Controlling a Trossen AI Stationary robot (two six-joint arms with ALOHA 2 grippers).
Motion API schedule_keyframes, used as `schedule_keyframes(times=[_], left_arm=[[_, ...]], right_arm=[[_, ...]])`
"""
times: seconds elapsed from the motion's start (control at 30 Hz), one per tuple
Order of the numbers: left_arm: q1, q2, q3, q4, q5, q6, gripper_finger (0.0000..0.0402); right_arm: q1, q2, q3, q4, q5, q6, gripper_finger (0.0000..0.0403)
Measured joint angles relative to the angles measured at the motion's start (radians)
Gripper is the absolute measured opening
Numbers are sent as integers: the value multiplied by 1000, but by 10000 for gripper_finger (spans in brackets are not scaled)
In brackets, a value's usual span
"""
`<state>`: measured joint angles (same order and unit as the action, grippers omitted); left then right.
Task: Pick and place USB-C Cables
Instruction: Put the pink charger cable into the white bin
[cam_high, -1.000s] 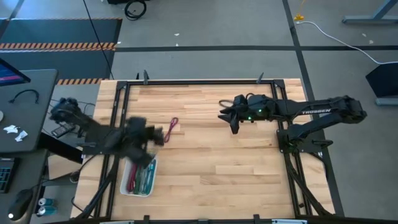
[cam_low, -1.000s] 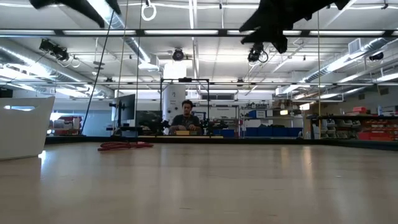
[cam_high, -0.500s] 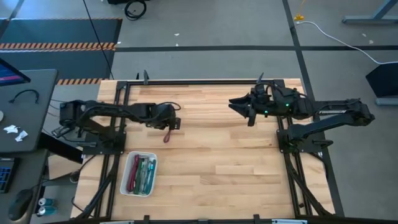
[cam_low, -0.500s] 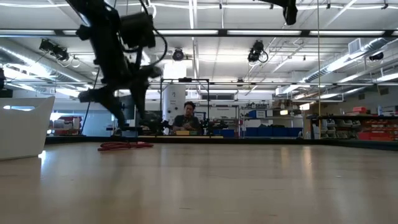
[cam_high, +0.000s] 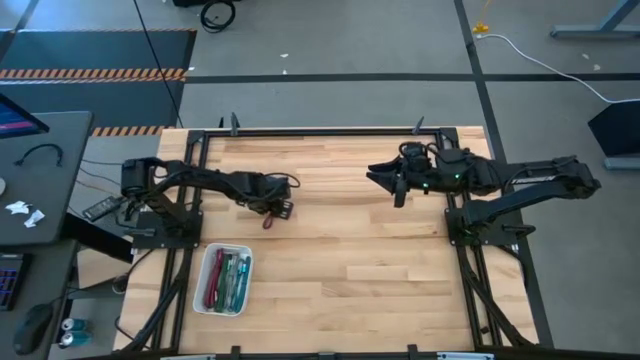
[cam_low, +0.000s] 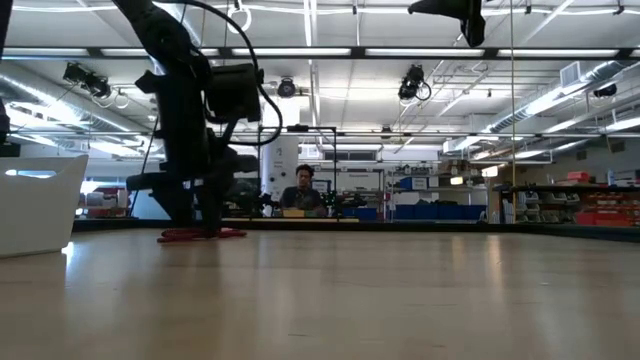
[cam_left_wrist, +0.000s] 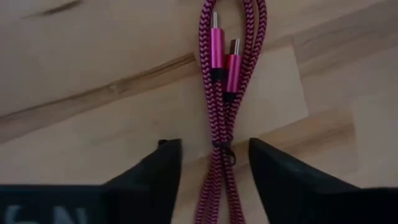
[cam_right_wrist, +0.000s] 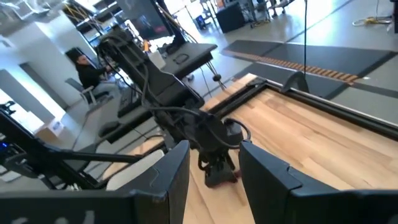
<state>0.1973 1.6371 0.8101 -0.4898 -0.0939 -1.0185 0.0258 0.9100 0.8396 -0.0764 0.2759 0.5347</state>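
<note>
Magenta cable (cam_left_wrist: 222, 93) lies on the table's far-left part, its long axis running straight between our left gripper (cam_left_wrist: 214, 165) fingers, which straddle it unclenched. Right gripper (cam_high: 393, 183), also spread and empty, hovers well apart

A white cord (cam_high: 545, 62) lies on the floor beyond the table (cam_high: 340, 270).

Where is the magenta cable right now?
In the high view, the magenta cable lies flat on the table's left half, above the white tray. The left tool straddles it, fingers open.
</note>
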Motion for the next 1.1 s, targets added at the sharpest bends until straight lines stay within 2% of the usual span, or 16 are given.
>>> schedule_keyframes(times=[0.17,0.27,0.3,0.4,0.5,0.6,0.7,0.8,0.9,1.0,1.1], left_arm=[[-29,5,0,8,-41,19,98],[-29,4,0,21,14,39,28],[-25,4,5,17,44,40,19],[-42,-10,62,-41,80,36,18],[-78,-61,174,-103,71,42,16],[-147,-109,312,-245,2,36,14],[-244,-150,469,-455,-78,-11,17],[-348,-161,614,-702,-116,-137,19],[-468,-162,709,-860,-119,-309,17],[-614,-163,732,-946,-88,-508,16],[-767,-163,690,-949,-28,-745,16]], right_arm=[[13,5,0,-4,20,13,144],[13,5,0,-4,19,13,144],[13,5,0,-4,19,13,144],[13,5,0,-4,20,12,144],[13,5,0,-6,19,7,144],[9,5,0,-8,20,-6,144],[-5,6,0,-12,23,-26,144],[-24,6,0,-18,43,-54,144],[-49,7,0,-19,74,-91,144],[-86,7,0,-17,83,-129,144],[-124,7,0,-15,83,-138,144]])
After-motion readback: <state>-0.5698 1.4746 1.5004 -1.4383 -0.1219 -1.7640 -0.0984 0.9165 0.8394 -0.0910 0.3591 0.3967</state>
